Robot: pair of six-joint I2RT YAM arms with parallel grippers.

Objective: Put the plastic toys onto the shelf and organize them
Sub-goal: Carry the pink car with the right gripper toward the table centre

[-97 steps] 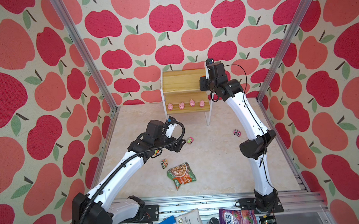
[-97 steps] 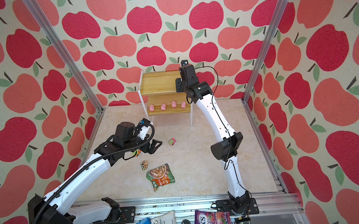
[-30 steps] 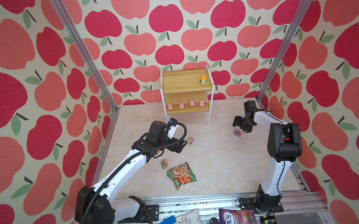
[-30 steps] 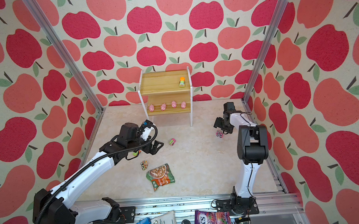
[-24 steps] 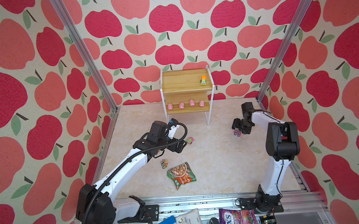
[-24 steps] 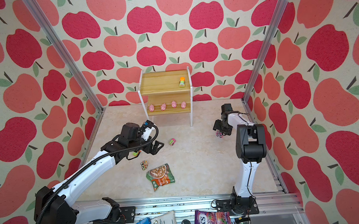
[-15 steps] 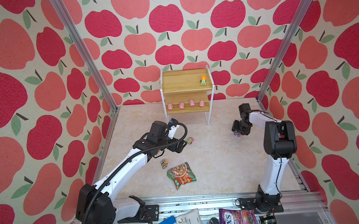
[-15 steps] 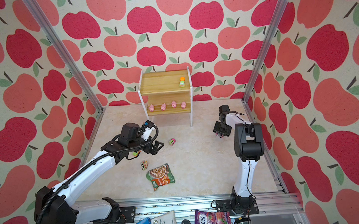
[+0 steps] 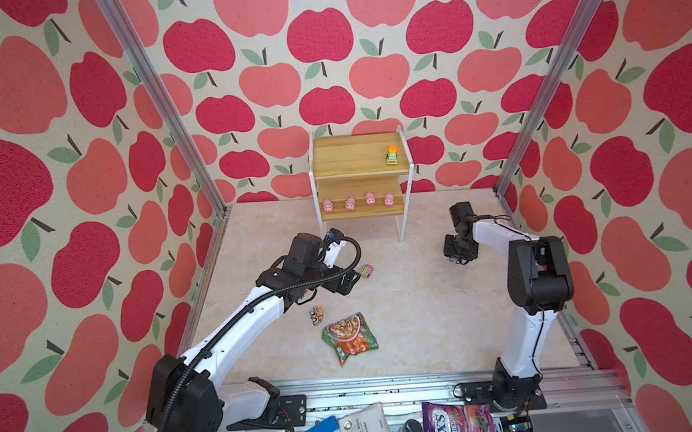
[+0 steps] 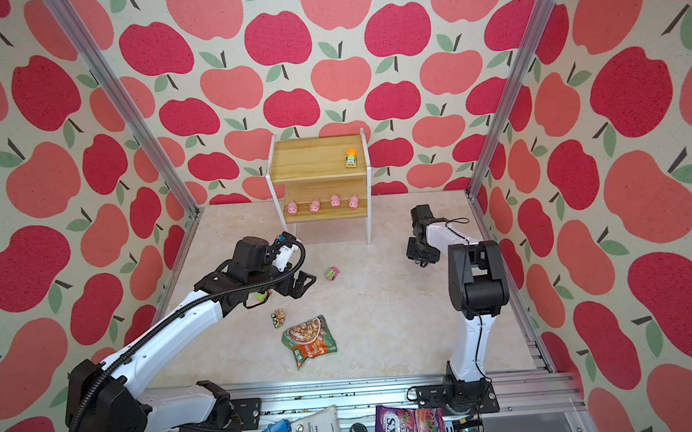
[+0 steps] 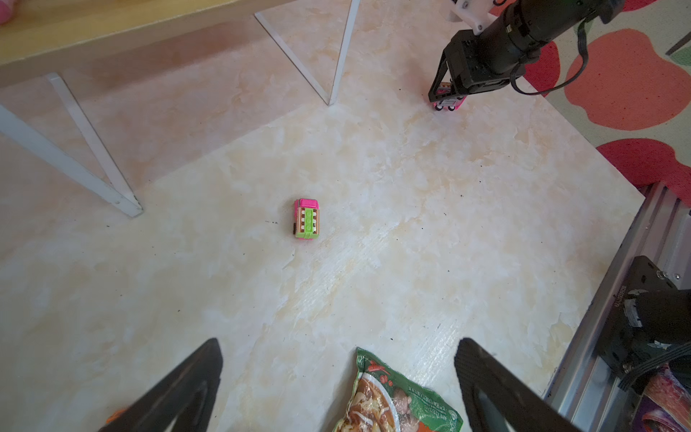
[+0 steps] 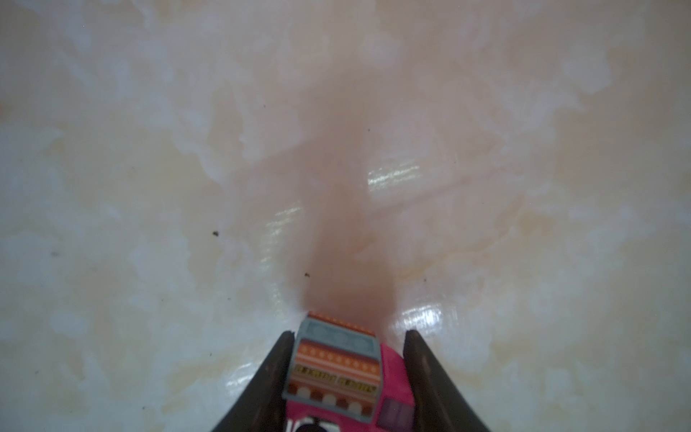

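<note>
Standing over the pink truck (image 12: 336, 374) on the floor at the right, well apart from the shelf (image 9: 357, 158), the right gripper (image 9: 459, 260) points down with one jaw on each side of the toy. The jaws are narrow. The wrist view shows both against the truck's sides; the gripper has closed on it. The wheels appear to rest on the floor.

Left gripper (image 11: 338, 342): jaws wide, holding nothing, hovering near the green truck (image 11: 306, 218) at mid-floor.

Shelf: four pigs (image 9: 359, 202) in a row on the lower board, and an orange truck (image 9: 392, 155) at the right of the top board.

Also on the floor: a near truck (image 9: 316, 314) just beside the packet (image 9: 348, 338), and a hidden truck (image 10: 260, 297) partly under the left arm.

Judgement: the step in hand is the pickup of the pink truck, with four trucks not yet shelved. The next move calls for keeping a firm hold and a straight lift. The carry then goes far and left to the top board, clear of the shelf's white right post. The truck should be set down beside the orange truck. Being small and wheeled, it may roll or slip from an off-centre grip.
</note>
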